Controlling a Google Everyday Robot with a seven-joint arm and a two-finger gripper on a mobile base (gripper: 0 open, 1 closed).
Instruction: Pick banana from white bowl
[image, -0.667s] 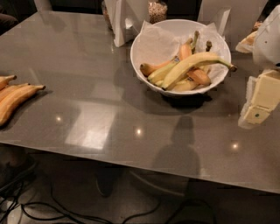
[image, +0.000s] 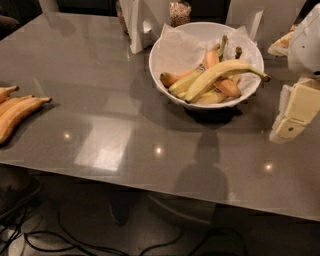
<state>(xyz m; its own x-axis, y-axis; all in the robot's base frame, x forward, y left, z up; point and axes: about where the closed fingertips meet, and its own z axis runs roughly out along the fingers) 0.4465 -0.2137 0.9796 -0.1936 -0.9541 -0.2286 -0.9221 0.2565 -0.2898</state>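
Observation:
The white bowl (image: 165, 52), deep and lined with crumpled white paper, stands at the back middle of the grey table. The banana (image: 220, 75), long and pale yellow-green with a thin dark-tipped stem pointing right, lies across the top of several shorter orange-yellow bananas (image: 227, 87) in the bowl. My gripper (image: 295, 114), cream-coloured, hangs at the right edge of the view, to the right of the bowl and a little nearer than it. It is apart from the bowl and the banana.
An orange plantain-like bunch (image: 17, 114) lies at the table's left edge. White upright objects (image: 140, 25) and a jar (image: 180, 12) stand behind the bowl. The table's front edge (image: 160, 187) crosses the lower view, with cables on the floor below.

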